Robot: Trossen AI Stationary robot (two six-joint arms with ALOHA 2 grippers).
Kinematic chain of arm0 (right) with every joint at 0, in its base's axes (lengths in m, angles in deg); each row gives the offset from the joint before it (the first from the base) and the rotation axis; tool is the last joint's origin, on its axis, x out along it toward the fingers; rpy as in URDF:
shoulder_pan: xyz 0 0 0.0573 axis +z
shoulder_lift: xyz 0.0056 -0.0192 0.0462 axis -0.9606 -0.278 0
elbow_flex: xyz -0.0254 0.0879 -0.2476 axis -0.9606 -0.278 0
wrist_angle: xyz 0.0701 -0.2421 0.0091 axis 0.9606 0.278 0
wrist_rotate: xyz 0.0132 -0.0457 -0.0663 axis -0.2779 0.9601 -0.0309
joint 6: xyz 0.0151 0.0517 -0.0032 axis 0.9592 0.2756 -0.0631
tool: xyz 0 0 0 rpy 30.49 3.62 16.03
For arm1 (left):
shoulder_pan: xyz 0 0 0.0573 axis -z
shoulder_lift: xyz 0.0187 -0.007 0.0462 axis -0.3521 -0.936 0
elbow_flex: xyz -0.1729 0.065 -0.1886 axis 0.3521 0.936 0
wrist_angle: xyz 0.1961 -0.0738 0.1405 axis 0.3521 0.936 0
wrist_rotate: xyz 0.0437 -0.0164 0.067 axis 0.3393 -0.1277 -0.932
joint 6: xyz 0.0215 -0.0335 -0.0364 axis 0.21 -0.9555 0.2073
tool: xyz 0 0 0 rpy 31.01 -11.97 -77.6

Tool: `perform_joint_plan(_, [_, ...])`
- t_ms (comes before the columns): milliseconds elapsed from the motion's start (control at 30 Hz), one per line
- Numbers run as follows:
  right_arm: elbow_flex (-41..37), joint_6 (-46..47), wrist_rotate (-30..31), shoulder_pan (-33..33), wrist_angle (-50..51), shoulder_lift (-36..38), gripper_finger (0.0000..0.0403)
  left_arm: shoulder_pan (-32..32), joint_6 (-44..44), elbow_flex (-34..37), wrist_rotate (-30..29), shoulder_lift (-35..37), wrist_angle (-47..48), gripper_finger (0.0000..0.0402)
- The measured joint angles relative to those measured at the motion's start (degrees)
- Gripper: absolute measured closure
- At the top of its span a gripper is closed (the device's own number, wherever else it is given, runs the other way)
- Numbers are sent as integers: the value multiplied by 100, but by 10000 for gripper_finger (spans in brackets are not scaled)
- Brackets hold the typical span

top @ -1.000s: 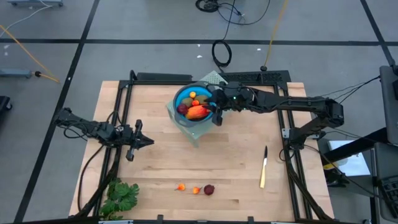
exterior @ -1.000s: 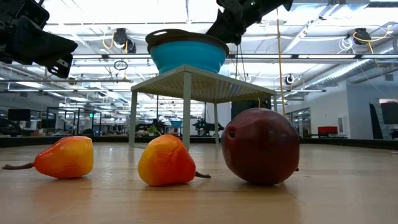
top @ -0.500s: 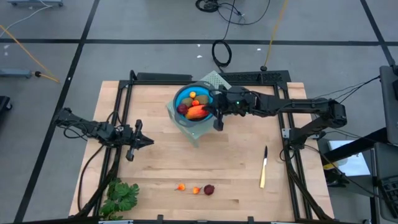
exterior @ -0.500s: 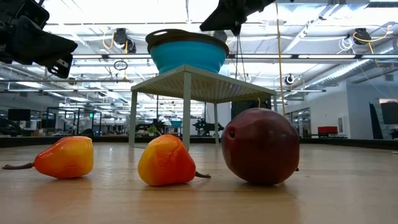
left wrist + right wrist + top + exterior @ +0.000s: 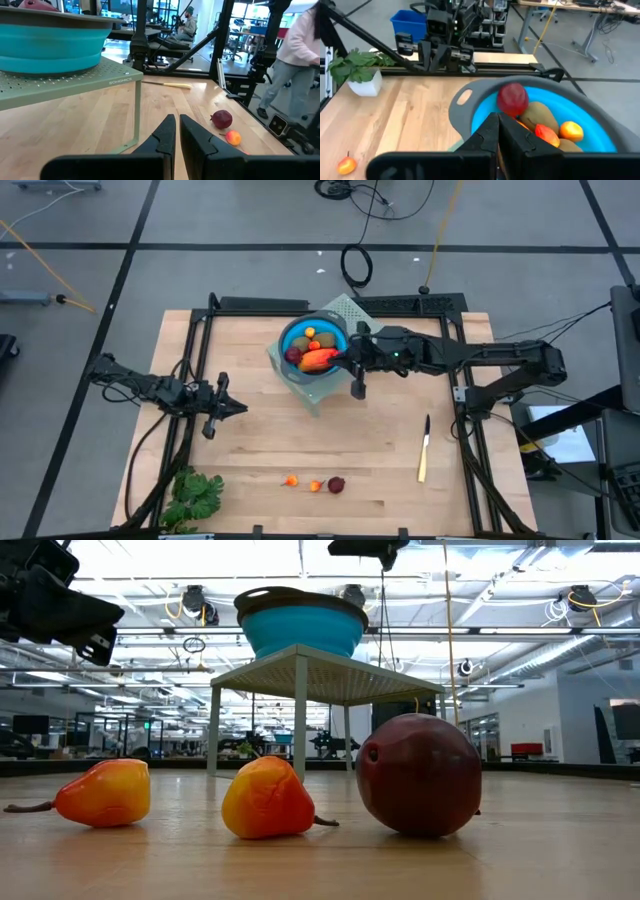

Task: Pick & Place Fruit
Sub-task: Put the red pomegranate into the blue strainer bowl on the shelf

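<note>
While two small orange fruits [image 5: 290, 480] [image 5: 316, 486] and a dark red ball [image 5: 336, 485] lie at the table's near edge, the left gripper [image 5: 240, 407] waits mid-table, closed and empty. Farther back, the right gripper [image 5: 358, 389] hangs closed and empty beside the blue bowl [image 5: 288, 337] holding more fruit [image 5: 317, 359].

Blue bowl [image 5: 312, 338] with grey rim holds red, orange and brown-green fruit [image 5: 316, 358].

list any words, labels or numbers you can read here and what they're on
"SONGMICS" on the front edge of the pale green perforated stand that holds the blue bowl.
Nothing else can be read: no print shows on the bowl, the fruit, the knife or the grippers, and any signs in the room behind are too small.
</note>
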Motion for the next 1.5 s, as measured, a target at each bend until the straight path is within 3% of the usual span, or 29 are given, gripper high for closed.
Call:
perform_joint_plan(467, [-2,152,145,761,323,537,402,2,0,7,-2,2,-60,378])
perform_joint_plan(1500, [-2,148,125,2852,179,533,403,2,-28,4,0,2,-50,378])
